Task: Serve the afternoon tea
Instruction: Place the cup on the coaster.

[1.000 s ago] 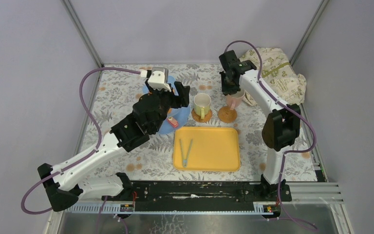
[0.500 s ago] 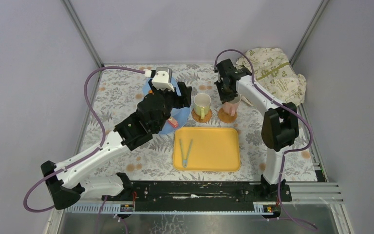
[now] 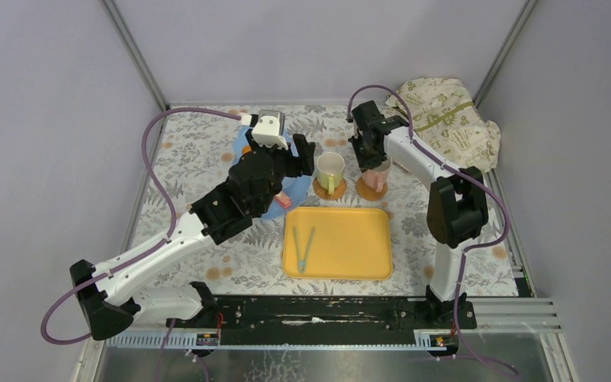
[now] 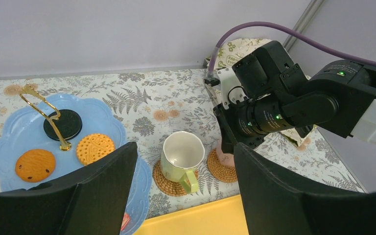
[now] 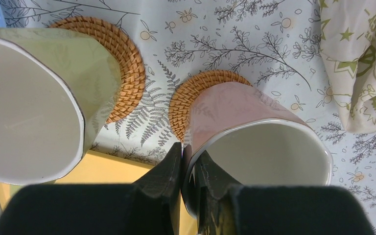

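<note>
Green lettering on the cream cloth (image 5: 362, 58), beyond the right hand (image 5: 188, 152), is too creased and cropped to read. That hand is clenched on the rim of the pink cup (image 5: 245, 112), one finger inside the wall and one outside. The cup is empty and stands over a woven coaster (image 5: 196, 98). Just beside the hand, an empty pale green cup (image 5: 29, 98) sits on the second coaster (image 5: 125, 58). The left hand (image 4: 185, 147) hangs released above the surface (image 4: 176, 93). Ahead and to its left, the blue stand (image 4: 10, 132) carries on its top tier one dark biscuit (image 4: 62, 125) and two orange biscuits (image 4: 35, 165).
</note>
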You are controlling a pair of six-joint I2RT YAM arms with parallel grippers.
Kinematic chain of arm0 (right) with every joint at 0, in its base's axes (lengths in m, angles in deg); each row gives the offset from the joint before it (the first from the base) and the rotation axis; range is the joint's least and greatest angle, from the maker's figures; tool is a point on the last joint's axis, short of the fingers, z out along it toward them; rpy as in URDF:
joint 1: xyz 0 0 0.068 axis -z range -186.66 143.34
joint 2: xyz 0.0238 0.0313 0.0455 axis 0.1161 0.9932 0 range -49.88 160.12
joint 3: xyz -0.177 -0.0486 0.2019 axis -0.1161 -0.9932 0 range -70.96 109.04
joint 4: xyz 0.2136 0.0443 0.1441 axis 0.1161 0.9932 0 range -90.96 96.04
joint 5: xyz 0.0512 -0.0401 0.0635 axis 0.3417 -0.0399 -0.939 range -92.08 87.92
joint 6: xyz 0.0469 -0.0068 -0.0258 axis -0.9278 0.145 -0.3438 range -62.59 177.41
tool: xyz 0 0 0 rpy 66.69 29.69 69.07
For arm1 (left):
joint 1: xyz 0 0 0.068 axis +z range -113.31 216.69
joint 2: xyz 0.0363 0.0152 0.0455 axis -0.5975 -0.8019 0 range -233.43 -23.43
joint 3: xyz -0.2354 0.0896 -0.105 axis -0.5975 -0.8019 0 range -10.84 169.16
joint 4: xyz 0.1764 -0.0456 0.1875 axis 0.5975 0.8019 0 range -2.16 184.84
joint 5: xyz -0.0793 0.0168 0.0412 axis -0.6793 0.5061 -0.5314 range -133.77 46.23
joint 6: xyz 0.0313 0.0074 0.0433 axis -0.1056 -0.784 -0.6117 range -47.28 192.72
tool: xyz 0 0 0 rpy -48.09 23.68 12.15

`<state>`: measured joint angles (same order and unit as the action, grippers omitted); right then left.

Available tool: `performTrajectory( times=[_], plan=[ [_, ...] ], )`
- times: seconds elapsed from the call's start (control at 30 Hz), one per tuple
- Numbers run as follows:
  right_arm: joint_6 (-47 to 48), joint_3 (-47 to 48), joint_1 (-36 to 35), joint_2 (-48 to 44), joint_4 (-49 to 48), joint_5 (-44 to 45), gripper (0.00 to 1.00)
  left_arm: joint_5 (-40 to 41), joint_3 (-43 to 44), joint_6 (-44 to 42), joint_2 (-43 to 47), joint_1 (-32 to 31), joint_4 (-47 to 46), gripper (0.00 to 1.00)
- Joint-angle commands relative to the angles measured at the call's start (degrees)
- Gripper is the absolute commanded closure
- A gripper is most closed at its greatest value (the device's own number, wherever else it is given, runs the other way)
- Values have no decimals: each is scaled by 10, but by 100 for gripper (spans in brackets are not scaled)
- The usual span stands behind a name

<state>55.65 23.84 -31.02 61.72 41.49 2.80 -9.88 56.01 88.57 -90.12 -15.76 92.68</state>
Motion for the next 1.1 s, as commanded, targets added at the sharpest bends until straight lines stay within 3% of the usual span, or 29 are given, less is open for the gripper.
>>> performTrajectory(
  times=[0.0,0.9,1.07],
  plan=[
    [9,-1,-10,-59,-30,10,100,10,21,-4,-2,3,-6,20],
    [-8,-46,-16,-61,-52,5,100,5,21,5,-5,3,-4,21],
    [-14,-50,-19,-64,-50,3,85,4,23,7,-5,2,-4,20]
  ],
)
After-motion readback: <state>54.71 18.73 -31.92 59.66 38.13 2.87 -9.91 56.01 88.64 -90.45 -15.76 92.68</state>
